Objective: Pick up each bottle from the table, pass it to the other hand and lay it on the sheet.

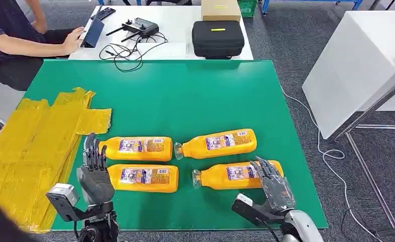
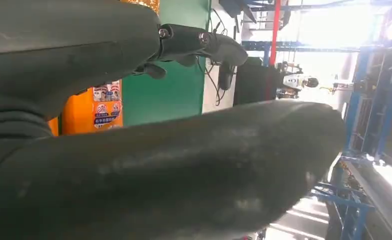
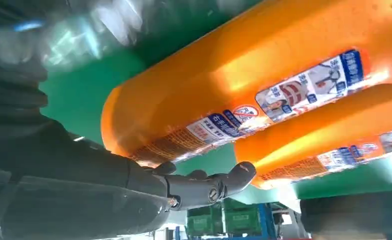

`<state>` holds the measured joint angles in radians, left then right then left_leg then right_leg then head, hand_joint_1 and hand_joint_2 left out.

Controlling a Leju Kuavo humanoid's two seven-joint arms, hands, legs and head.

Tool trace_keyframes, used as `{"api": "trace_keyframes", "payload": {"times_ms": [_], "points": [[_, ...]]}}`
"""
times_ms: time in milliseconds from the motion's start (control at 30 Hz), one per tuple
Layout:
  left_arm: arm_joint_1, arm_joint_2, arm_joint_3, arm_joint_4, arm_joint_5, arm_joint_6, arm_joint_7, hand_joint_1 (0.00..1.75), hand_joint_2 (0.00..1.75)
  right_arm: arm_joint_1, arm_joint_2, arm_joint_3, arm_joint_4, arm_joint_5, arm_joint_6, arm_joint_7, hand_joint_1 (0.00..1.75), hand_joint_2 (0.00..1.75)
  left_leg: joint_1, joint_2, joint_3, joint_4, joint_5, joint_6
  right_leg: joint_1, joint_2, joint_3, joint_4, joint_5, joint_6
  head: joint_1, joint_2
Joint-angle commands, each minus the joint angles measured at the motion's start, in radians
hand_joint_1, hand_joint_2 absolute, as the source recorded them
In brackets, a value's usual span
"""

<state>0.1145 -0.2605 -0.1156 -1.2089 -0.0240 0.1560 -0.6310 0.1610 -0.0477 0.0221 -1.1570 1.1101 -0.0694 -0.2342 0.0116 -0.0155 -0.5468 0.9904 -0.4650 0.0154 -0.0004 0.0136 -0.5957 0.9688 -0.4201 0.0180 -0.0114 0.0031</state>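
Four orange bottles lie on their sides on the green table [image 1: 185, 96]: a left pair [image 1: 138, 148] [image 1: 145, 177] and a right pair [image 1: 218, 143] [image 1: 230, 175]. My left hand [image 1: 94, 171] stands open with fingers straight, just beside the left pair's ends and holding nothing; in the left wrist view an orange bottle [image 2: 91, 107] shows past the left hand [image 2: 133, 150]. My right hand [image 1: 273, 186] hovers open over the base end of the near right bottle [image 3: 244, 85], its fingers [image 3: 209, 182] stretched alongside, not closed around it. The crumpled yellow sheet [image 1: 34, 146] covers the table's left part.
Beyond the green table stands a white table [image 1: 180, 22] with a black case [image 1: 218, 38], a controller [image 1: 139, 25], cables and a cardboard box [image 1: 220, 9]. A person [image 1: 13, 40] sits at its left with a tablet. Another white table [image 1: 361, 65] stands to the right.
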Motion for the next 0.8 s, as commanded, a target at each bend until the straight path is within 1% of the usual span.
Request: {"api": "trace_keyframes", "payload": {"times_ms": [33,67,133,233,300,333,367,433,500,567,633,667,733,800], "points": [[-0.047,0.029,-0.021,0.068,0.0,-0.005,0.01,0.0,0.0,-0.04,-0.017,-0.06,0.116,0.009,-0.006,-0.011,0.0,1.75,0.0,0.0,0.004,-0.002,0.0,0.0,0.0,-0.001,0.004,-0.002,-0.001,0.0,0.0,0.0],[-0.048,0.03,-0.022,0.071,0.0,-0.005,0.01,0.0,0.0,-0.037,-0.02,-0.06,0.12,0.011,-0.008,-0.012,0.0,1.75,-0.001,0.001,0.006,-0.003,-0.001,0.0,0.0,-0.001,0.006,-0.002,-0.001,0.001,0.0,0.0],[-0.048,0.034,-0.025,0.079,0.0,-0.008,0.008,0.0,0.0,-0.027,-0.031,-0.058,0.131,0.012,-0.015,-0.02,0.0,1.75,0.0,0.0,0.004,-0.002,-0.001,0.0,0.0,-0.002,0.004,-0.002,-0.001,0.0,0.0,0.0],[-0.057,0.039,-0.026,0.094,0.013,-0.01,-0.006,0.0,0.0,-0.055,-0.035,-0.033,0.189,0.025,-0.022,-0.023,0.0,1.75,0.0,0.0,0.006,-0.003,-0.001,0.0,0.0,-0.002,0.006,-0.002,-0.001,0.0,0.0,0.0],[-0.06,0.04,-0.031,0.093,0.014,-0.015,-0.006,0.0,0.0,-0.084,-0.03,-0.019,0.234,0.045,-0.019,-0.002,0.0,1.75,0.0,0.001,0.007,-0.003,-0.001,0.0,0.0,-0.001,0.007,-0.003,-0.001,0.0,0.0,0.0],[-0.062,0.037,-0.032,0.094,0.014,-0.014,-0.005,0.0,0.0,-0.093,-0.027,-0.014,0.25,0.052,-0.013,0.007,0.0,1.75,0.0,0.001,0.004,-0.002,0.0,0.0,0.0,0.0,0.004,-0.002,0.0,0.0,0.0,0.0],[-0.065,0.037,-0.036,0.097,0.015,-0.013,-0.004,0.0,0.0,-0.103,-0.027,-0.007,0.272,0.062,-0.003,0.023,0.0,1.75,0.0,0.002,0.007,-0.003,-0.001,0.0,0.0,0.0,0.006,-0.003,-0.001,0.0,0.0,0.0],[-0.072,0.034,-0.044,0.103,0.016,-0.013,-0.004,0.0,0.0,-0.108,-0.03,0.006,0.302,0.085,0.004,0.046,0.0,1.75,0.0,0.0,0.004,-0.002,0.0,0.0,0.0,-0.002,0.004,-0.002,0.0,0.0,0.0,0.0],[-0.076,0.035,-0.052,0.109,0.014,-0.016,-0.003,0.0,0.0,-0.107,-0.035,0.013,0.326,0.1,0.014,0.062,0.0,1.75,0.0,-0.001,0.006,-0.002,0.0,0.0,0.001,-0.002,0.006,-0.002,0.0,0.0,0.0,0.0],[-0.079,0.037,-0.059,0.116,0.015,-0.015,-0.003,0.0,0.0,-0.106,-0.039,0.016,0.342,0.108,0.014,0.069,0.0,1.75,0.0,-0.001,0.009,-0.002,0.0,0.0,0.0,-0.003,0.009,-0.003,-0.001,0.0,0.0,0.0],[-0.084,0.039,-0.066,0.12,0.017,-0.016,-0.002,0.0,0.0,-0.108,-0.039,0.025,0.354,0.131,0.014,0.103,0.0,1.75,0.0,0.0,0.011,-0.002,0.0,0.0,0.0,-0.003,0.01,-0.003,0.0,0.001,0.0,0.0],[-0.087,0.039,-0.067,0.12,0.019,-0.017,-0.001,0.0,0.0,-0.11,-0.038,0.031,0.356,0.139,0.016,0.111,0.0,1.75,0.0,0.002,0.012,-0.002,-0.001,0.001,0.0,-0.001,0.011,-0.003,0.0,0.001,0.0,0.0],[-0.091,0.038,-0.067,0.119,0.022,-0.017,0.0,0.0,0.0,-0.116,-0.032,0.03,0.359,0.141,0.025,0.117,0.0,1.75,0.0,0.001,0.011,-0.002,-0.002,0.0,0.0,-0.002,0.012,-0.003,0.0,0.001,0.0,0.0],[-0.092,0.038,-0.066,0.12,0.023,-0.018,0.001,0.0,0.0,-0.117,-0.03,0.03,0.357,0.143,0.027,0.117,0.0,1.75,0.0,0.005,0.013,-0.002,-0.002,0.0,0.001,0.001,0.013,-0.003,0.0,0.0,0.0,0.0]]}}
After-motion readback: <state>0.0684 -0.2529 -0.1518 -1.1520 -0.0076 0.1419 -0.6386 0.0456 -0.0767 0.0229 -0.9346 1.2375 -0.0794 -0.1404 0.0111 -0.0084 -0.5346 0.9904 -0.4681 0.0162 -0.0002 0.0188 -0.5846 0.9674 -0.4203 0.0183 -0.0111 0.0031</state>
